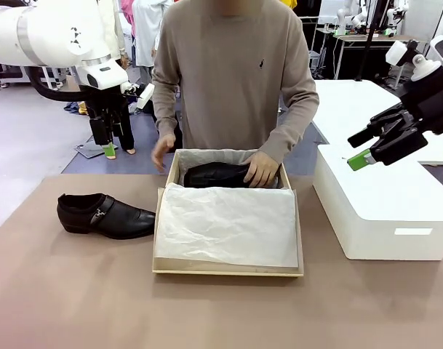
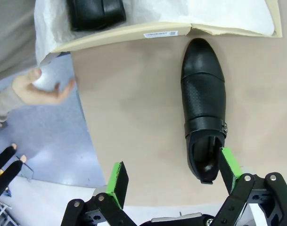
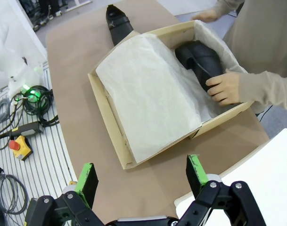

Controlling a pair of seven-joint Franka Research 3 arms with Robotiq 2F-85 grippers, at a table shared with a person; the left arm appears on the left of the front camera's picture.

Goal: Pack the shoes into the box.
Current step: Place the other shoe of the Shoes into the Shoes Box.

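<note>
Pair of glossy black leather buckle-strap shoes. The first shoe (image 1: 105,216) lies on the table (image 1: 61,291), long axis crosswise, toe just beside the left wall of the cardboard box (image 1: 228,270). The second shoe (image 1: 215,175) lies across the box's far end on tissue paper (image 1: 228,225), with a person's hand (image 1: 262,169) on it. White block (image 1: 381,211) to the right. Left gripper (image 2: 174,172) and right gripper (image 3: 142,168) are raised, jaws released, empty.

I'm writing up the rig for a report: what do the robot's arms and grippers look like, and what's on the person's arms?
The left arm is glossy white with rounded joints and a grey ring. The left gripper and right gripper are black, with pinned linkage fingers tipped by bright green pads. The person wears a taupe sweater with long sleeves and a small dark chest emblem.
</note>
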